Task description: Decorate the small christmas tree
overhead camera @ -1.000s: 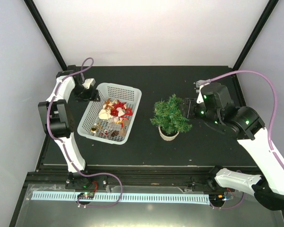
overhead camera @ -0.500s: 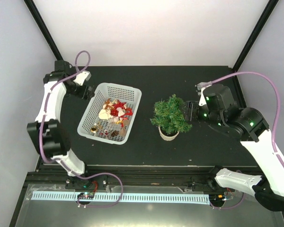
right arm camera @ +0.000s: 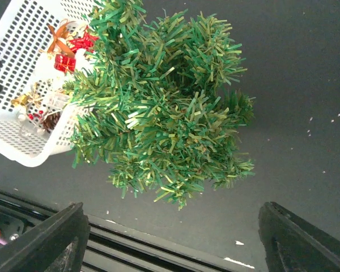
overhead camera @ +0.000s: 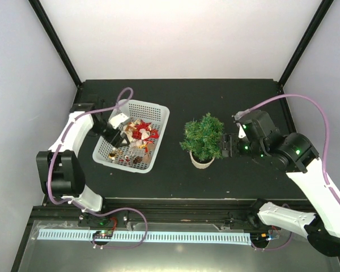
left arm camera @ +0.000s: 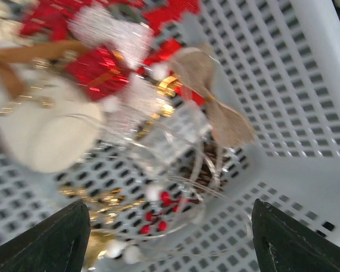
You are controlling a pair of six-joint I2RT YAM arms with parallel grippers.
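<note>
Now both stand open: left gripper [overhead camera: 120, 136] over the basket [overhead camera: 147, 103], right gripper [overhead camera: 225, 145] just right of the small christmas tree [overhead camera: 204, 137].

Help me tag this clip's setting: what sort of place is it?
Likely a robot lab cell, not a home: left arm and right arm bolted at a black table, bare white walls with black framing, a staged basket and small christmas tree.

The basket [left arm camera: 306, 73] is showing smooth plastic, the bow [left arm camera: 215, 96] rough burlap, the red ornament [left arm camera: 96, 73] glossy foil; the small christmas tree [right arm camera: 164, 113] is showing matt plastic needles.
</note>
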